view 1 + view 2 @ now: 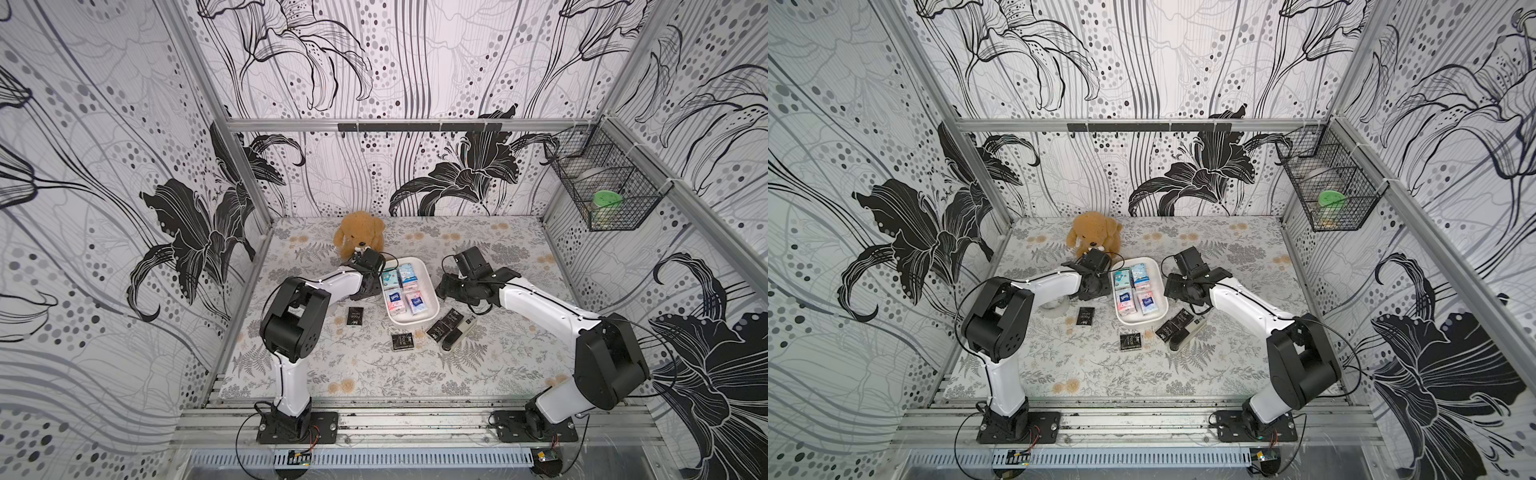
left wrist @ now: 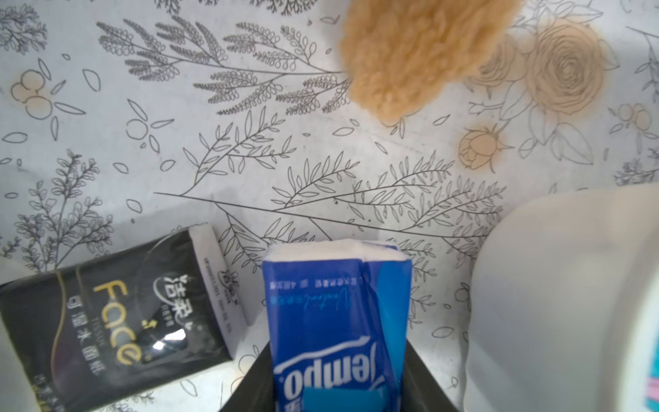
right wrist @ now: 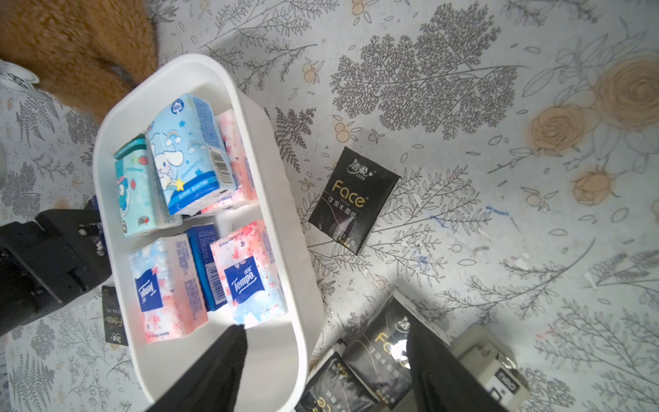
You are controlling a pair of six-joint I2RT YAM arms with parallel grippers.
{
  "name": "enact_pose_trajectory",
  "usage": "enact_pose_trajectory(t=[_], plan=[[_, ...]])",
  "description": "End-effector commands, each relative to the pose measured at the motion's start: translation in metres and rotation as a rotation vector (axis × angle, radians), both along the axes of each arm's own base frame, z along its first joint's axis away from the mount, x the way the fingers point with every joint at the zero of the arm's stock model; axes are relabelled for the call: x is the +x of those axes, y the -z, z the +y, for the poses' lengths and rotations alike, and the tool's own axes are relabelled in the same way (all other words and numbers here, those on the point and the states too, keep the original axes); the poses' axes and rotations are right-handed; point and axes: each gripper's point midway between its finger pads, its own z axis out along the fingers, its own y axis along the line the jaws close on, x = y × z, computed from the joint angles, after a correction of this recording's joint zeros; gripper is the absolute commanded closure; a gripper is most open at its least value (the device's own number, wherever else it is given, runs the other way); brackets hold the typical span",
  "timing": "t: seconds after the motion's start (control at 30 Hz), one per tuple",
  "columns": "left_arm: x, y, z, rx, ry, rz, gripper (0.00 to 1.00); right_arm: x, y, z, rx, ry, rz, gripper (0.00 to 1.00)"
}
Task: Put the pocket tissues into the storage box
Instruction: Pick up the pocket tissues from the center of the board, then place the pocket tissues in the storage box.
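Observation:
The white storage box (image 1: 410,318) (image 1: 1138,321) sits mid-table and holds several pocket tissues (image 3: 185,153) in light blue, teal and pink-white wrappers. My left gripper (image 2: 337,371) is low on the table at the box's left side, shut on a dark blue packet (image 2: 335,303), beside the box wall (image 2: 552,285). A black packet (image 2: 117,314) lies next to it. My right gripper (image 3: 324,339) (image 1: 442,291) hangs open over the box's right rim (image 3: 299,292) with nothing between its fingers. More black packets lie loose (image 1: 354,317) (image 1: 401,341) (image 1: 444,326).
A brown teddy bear (image 1: 358,235) sits just behind the left wrist and the box. A black-and-silver stapler (image 1: 459,334) lies against the black packets right of the box. A black wire basket (image 1: 602,183) hangs on the right wall.

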Motion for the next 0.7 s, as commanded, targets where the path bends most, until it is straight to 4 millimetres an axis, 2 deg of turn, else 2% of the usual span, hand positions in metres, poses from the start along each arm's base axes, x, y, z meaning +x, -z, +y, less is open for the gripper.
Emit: enact_pose_trajectory(t=[0.0,0.17,0.37,0.53,0.67], plan=[[0.01,-0.027,0.001,-0.015,-0.005,-0.052,0.56,-0.004,-0.004,-0.009,-0.025,0.007,-0.007,0.23],[0.003,-0.058,0.006,-0.033,-0.019,-0.106,0.55,-0.002,-0.009,-0.007,-0.012,0.01,-0.018,0.23],[-0.021,-0.087,0.011,-0.087,-0.033,-0.148,0.55,-0.002,-0.009,-0.005,0.005,0.011,-0.018,0.23],[-0.046,-0.103,0.002,-0.219,-0.028,-0.174,0.55,-0.003,-0.007,-0.004,0.016,0.01,-0.012,0.23],[-0.066,-0.113,-0.013,-0.313,-0.027,-0.196,0.55,-0.005,-0.007,-0.004,0.026,0.015,-0.015,0.23]])
